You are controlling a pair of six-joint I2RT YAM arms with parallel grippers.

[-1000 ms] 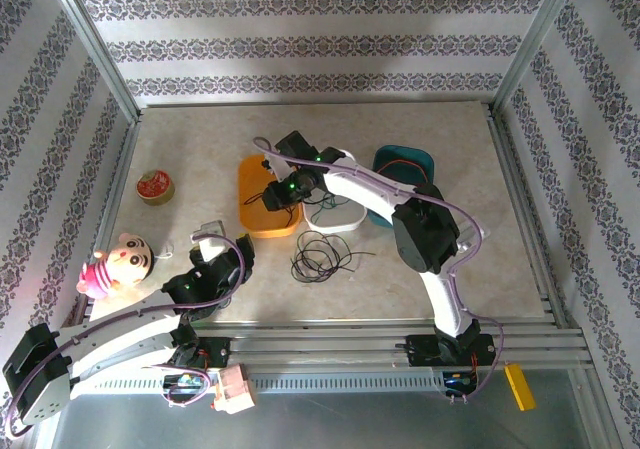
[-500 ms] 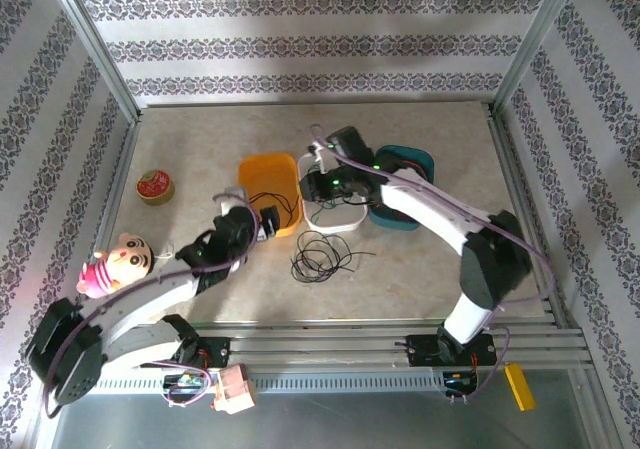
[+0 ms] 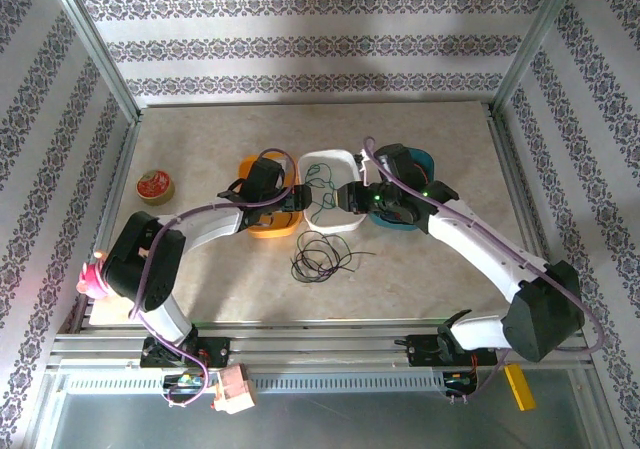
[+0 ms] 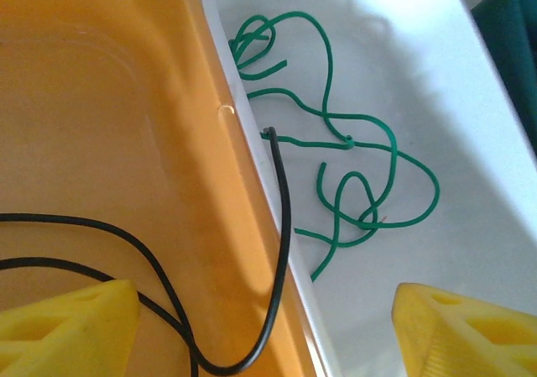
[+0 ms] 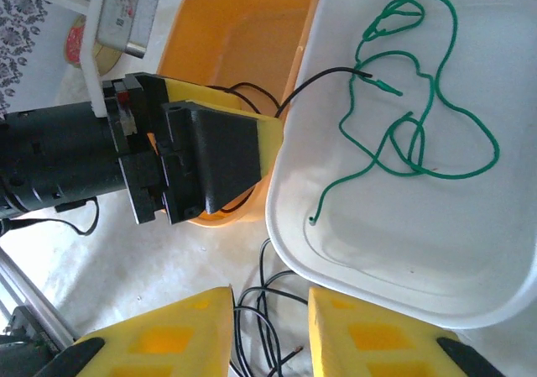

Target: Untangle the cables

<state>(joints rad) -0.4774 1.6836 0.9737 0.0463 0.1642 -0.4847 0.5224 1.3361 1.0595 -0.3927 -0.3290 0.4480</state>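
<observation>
Across the pale tabletop (image 3: 200, 139), walled in with patterned paper, the two arms reach inward toward a row of three trays. The left arm (image 3: 190, 231) comes in from the near left corner and the right arm (image 3: 480, 249) sweeps in from the near right. The trays stand side by side, touching or nearly so: an orange tray (image 3: 262, 231) on the left, a white tray (image 3: 330, 227) in the middle and a teal tray (image 3: 425, 159) on the right, partly under the right arm. The left pincer (image 4: 268, 331) hangs over the edge where the orange and white trays meet. Its yellow fingers are spread wide, one over each tray, and grip nothing. The right pincer (image 5: 268, 335) sits at the white tray's other side, its fingers parted by a narrow gap with nothing clamped between them. Loose loops of black wire on the tabletop show through that gap. A green cable (image 4: 365, 217) lies in loose, crossing loops on the floor of the white tray. A black cable (image 4: 285, 217) curls inside the orange tray, and its free end climbs over the shared rim and pokes just into the white tray, close to the green one. A coil of black cable (image 3: 318, 259) rests on the bare tabletop just in front of the white tray. Well off to the left sits a small round red tin (image 3: 153, 185).
</observation>
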